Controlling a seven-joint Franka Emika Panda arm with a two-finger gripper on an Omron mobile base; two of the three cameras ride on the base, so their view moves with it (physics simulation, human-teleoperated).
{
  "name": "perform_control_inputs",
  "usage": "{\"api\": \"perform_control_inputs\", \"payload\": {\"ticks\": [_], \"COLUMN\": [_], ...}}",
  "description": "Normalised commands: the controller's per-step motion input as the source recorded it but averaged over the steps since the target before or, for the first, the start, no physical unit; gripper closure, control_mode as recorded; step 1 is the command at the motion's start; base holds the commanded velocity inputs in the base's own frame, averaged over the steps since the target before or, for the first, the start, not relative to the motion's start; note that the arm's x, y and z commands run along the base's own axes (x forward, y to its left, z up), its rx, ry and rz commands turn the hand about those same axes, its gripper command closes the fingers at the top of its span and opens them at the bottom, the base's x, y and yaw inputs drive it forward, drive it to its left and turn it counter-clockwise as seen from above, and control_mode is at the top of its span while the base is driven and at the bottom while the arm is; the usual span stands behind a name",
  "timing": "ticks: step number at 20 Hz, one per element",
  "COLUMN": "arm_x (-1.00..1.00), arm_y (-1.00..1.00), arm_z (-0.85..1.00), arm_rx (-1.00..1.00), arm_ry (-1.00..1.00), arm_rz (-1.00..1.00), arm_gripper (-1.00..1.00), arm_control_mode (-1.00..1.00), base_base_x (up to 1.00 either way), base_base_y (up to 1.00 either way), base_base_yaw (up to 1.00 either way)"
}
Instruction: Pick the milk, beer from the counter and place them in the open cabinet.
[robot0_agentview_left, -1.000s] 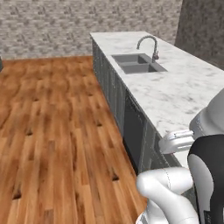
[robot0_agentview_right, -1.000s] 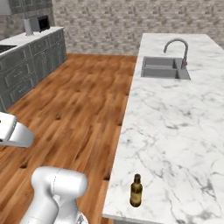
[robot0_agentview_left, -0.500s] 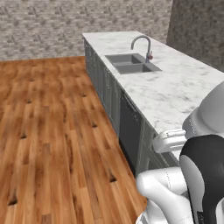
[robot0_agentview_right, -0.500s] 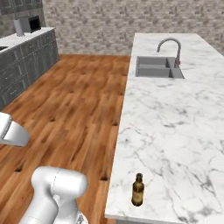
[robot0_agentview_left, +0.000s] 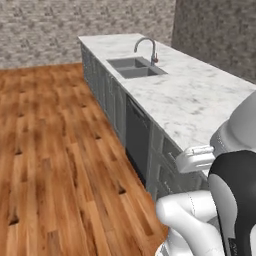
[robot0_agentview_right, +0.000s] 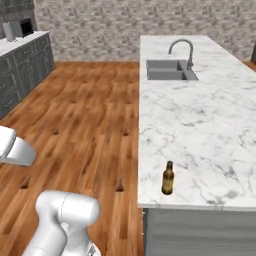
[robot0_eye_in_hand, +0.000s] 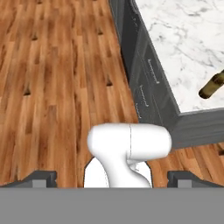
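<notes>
The beer (robot0_agentview_right: 168, 178), a slim brown bottle, stands upright near the front left corner of the marble counter (robot0_agentview_right: 200, 110), close to its edge. In the hand view the beer (robot0_eye_in_hand: 213, 85) lies at the right edge, on the counter (robot0_eye_in_hand: 183, 39). My gripper (robot0_eye_in_hand: 112, 179) is open, its fingertips (robot0_eye_in_hand: 43, 178) far apart with nothing between them. It looks down over the wood floor beside the counter's corner, well short of the bottle. The milk and the open cabinet are out of view.
A steel sink (robot0_agentview_right: 167, 70) with a curved faucet (robot0_agentview_right: 182, 47) sits at the counter's far part, also the sink (robot0_agentview_left: 135, 67). Grey drawers (robot0_agentview_left: 150, 145) line the counter's side. Another grey counter unit (robot0_agentview_right: 20, 55) stands far left. Wood floor (robot0_agentview_left: 60, 150) spreads between them.
The whole picture has shifted in both base views, so the base has driven. The beer stands where it was on the counter. The gripper stays open.
</notes>
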Motion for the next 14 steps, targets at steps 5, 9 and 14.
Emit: {"api": "perform_control_inputs", "payload": {"ticks": [5,9,14], "arm_x": [0.00,0.00,0.00], "arm_y": [0.00,0.00,0.00], "arm_z": [0.00,0.00,0.00], "arm_rx": [0.00,0.00,0.00], "arm_ry": [0.00,0.00,0.00], "arm_rz": [0.00,0.00,0.00], "arm_gripper": [-1.00,-1.00,-1.00], "arm_control_mode": [1.00,1.00,1.00], "base_base_x": [-0.77,0.04,0.37], "base_base_y": [0.60,0.03,-0.14], "base_base_yaw": [-0.07,-0.24,-0.38]}}
